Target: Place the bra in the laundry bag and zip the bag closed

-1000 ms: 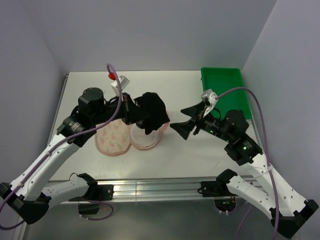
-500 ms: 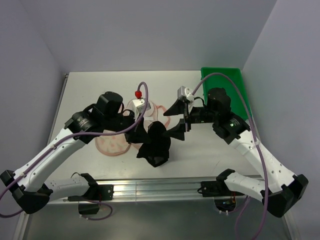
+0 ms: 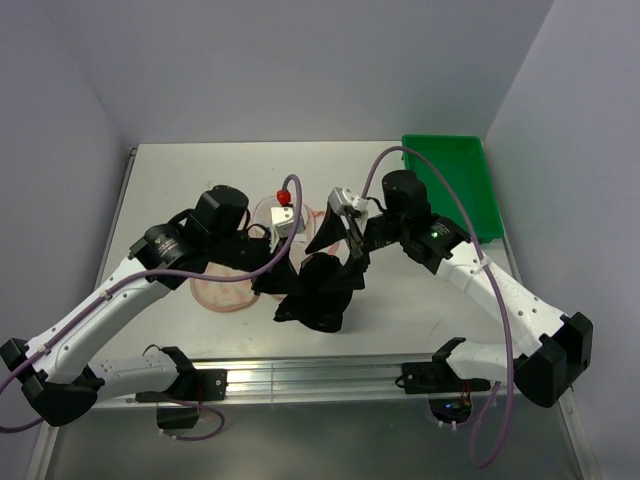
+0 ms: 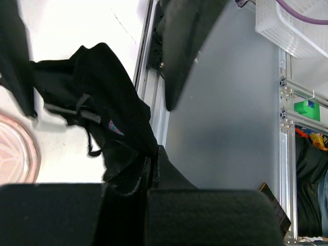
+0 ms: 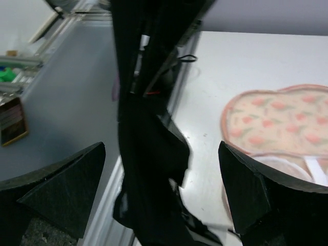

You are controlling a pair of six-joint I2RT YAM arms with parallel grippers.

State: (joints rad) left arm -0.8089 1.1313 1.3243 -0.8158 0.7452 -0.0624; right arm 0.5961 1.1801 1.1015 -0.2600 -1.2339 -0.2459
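The bra [image 3: 316, 297] is a black garment hanging from my left gripper [image 3: 273, 282], which is shut on its upper edge above the table's front middle. In the left wrist view the bra [image 4: 97, 102] trails away from the shut left gripper [image 4: 151, 166]. My right gripper [image 3: 338, 250] is open, its fingers standing on either side of the hanging bra [image 5: 148, 169] without touching it; the right gripper [image 5: 161, 189] shows wide apart. The laundry bag [image 3: 222, 291], peach-pink with red marks, lies flat behind and left of the bra, partly hidden by the left arm. The laundry bag [image 5: 277, 123] also appears in the right wrist view.
A green tray [image 3: 450, 180] stands at the back right of the table. The table's front edge with its metal rail [image 3: 300, 375] runs just below the hanging bra. Cables loop over both arms.
The left arm has carried the bra from above the bag forward to the table's front middle. The right arm has swung left, bringing its open fingers around the bra.
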